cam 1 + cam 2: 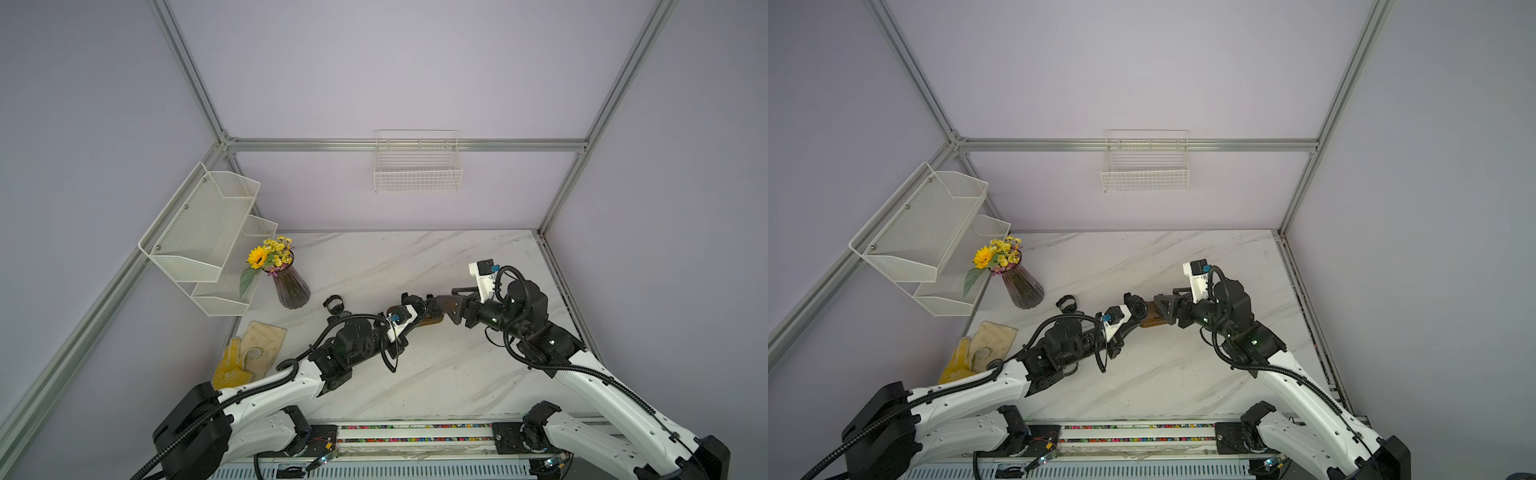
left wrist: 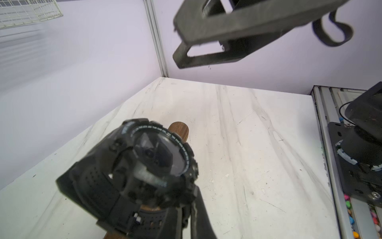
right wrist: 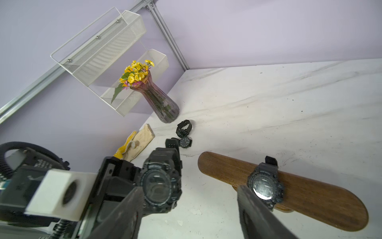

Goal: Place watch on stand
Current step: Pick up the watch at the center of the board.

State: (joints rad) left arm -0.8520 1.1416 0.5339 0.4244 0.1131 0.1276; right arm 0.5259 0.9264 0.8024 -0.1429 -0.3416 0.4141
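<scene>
My left gripper [image 1: 415,306] [image 2: 182,219] is shut on a black watch [image 3: 159,184] [image 2: 157,157], gripping it by the strap. It holds the watch just off the rounded left end of the stand [image 3: 310,196] [image 1: 430,321] [image 1: 1152,320], with a gap to the bar in the right wrist view. The stand is a dark brown wooden bar, and a second black watch [image 3: 265,186] is strapped around its middle. My right gripper [image 3: 189,191] [image 1: 448,297] is open above the stand, with nothing between its fingers.
Two more black watches [image 3: 183,129] [image 3: 185,142] lie on the marble table [image 1: 436,374] near a purple vase of yellow flowers [image 1: 291,286]. Yellow and beige gloves [image 1: 249,353] lie at the left edge. White mesh shelves [image 1: 208,232] and a wire basket [image 1: 417,166] hang on the walls.
</scene>
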